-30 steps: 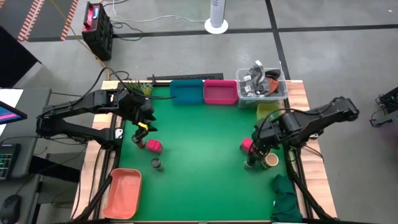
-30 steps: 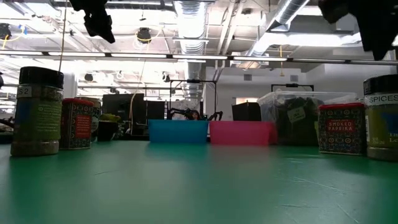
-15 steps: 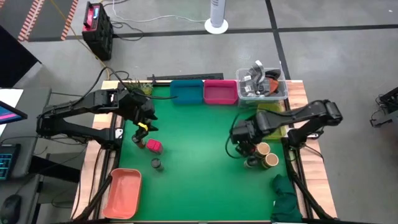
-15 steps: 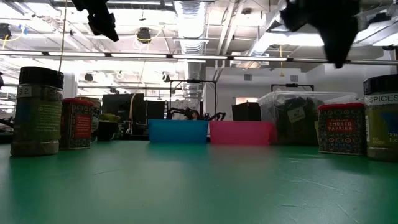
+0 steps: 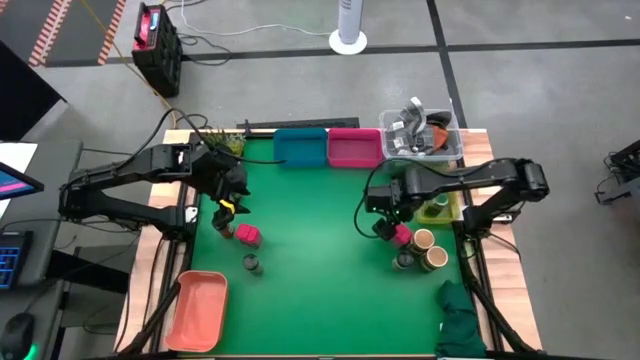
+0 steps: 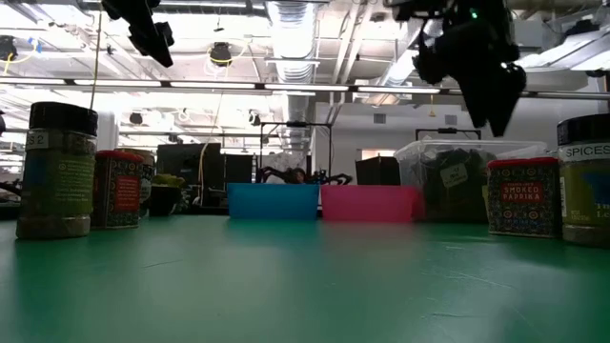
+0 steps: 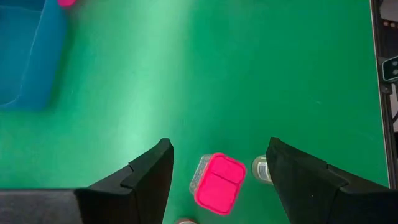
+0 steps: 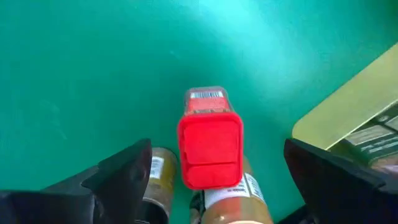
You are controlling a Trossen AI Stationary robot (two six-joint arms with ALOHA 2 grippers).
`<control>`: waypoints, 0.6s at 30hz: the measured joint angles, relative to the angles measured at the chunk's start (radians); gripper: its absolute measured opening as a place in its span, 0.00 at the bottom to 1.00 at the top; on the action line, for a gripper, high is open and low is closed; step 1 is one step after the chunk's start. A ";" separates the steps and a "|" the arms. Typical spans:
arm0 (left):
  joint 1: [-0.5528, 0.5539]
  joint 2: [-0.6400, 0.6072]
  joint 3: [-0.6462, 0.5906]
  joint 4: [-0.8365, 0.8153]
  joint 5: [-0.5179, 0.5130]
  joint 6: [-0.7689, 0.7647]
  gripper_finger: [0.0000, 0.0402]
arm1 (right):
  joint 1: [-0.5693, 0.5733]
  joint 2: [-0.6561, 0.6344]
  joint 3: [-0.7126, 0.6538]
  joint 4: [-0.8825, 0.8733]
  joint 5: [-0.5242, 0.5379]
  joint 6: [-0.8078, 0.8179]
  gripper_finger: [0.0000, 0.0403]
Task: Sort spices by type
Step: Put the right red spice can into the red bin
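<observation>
On the green mat's right part stand a magenta-pink pack (image 5: 401, 236) (image 8: 210, 149), two tan-topped jars (image 5: 423, 240) (image 5: 436, 258) and a dark-lidded jar (image 5: 404, 262). My right gripper (image 5: 384, 217) (image 8: 217, 149) hangs open above the pink pack, pointing down, a finger on each side of it and well clear. On the left part stand another pink pack (image 5: 247, 235) (image 7: 217, 182) and a dark-lidded jar (image 5: 251, 263). My left gripper (image 5: 228, 207) (image 7: 217, 152) hovers open above them, holding nothing.
Along the far edge stand a blue bin (image 5: 300, 147), a pink bin (image 5: 354, 149) and a clear tub of clutter (image 5: 421, 135). A yellow-green bin (image 5: 436, 183) sits at the right edge, a salmon bin (image 5: 197, 309) at the near left, and a green cloth (image 5: 461, 322) at the near right.
My right gripper has swung from over the jars at the right edge toward the table's left and a little toward the far edge, and has come down. It now hangs over the right pink pack. The spices have kept their places.
</observation>
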 joint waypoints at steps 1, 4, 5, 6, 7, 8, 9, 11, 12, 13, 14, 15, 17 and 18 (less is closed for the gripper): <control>0.000 0.000 0.000 0.000 0.000 0.001 0.61 | 0.004 -0.001 -0.018 0.012 -0.008 0.013 0.97; 0.000 0.000 0.000 0.000 -0.001 0.006 0.61 | 0.028 0.000 -0.062 0.021 -0.015 0.028 0.98; 0.000 0.000 0.000 0.000 -0.001 0.010 0.61 | 0.036 -0.001 -0.078 0.026 -0.016 0.034 0.99; 0.000 0.000 0.000 0.000 -0.001 0.012 0.61 | 0.045 -0.001 -0.094 0.034 -0.018 0.042 0.99; 0.000 0.000 0.000 0.000 -0.001 0.013 0.61 | 0.052 -0.001 -0.107 0.042 -0.021 0.046 0.99; 0.000 0.000 0.000 0.000 -0.001 0.013 0.61 | 0.059 0.000 -0.117 0.056 -0.022 0.049 0.99; 0.000 0.000 0.000 0.000 -0.001 0.014 0.61 | 0.066 0.000 -0.128 0.078 -0.022 0.051 0.98; 0.000 0.000 0.000 0.000 -0.003 0.021 0.61 | 0.072 -0.002 -0.159 0.127 -0.022 0.056 0.98; 0.000 0.000 0.000 0.000 -0.004 0.025 0.61 | 0.073 -0.001 -0.175 0.144 -0.022 0.056 0.98; 0.000 0.000 0.000 0.000 -0.004 0.029 0.61 | 0.073 -0.001 -0.192 0.161 -0.022 0.056 0.97; 0.000 0.000 0.000 0.000 -0.004 0.034 0.61 | 0.073 -0.001 -0.209 0.185 -0.025 0.056 0.97; 0.000 0.000 0.000 0.000 -0.004 0.036 0.61 | 0.071 -0.001 -0.226 0.209 -0.032 0.057 0.96; 0.000 0.000 0.000 0.000 -0.004 0.038 0.61 | 0.064 0.000 -0.251 0.237 -0.043 0.063 0.94; 0.000 0.000 0.000 0.000 -0.004 0.038 0.61 | 0.063 0.000 -0.254 0.240 -0.044 0.063 0.92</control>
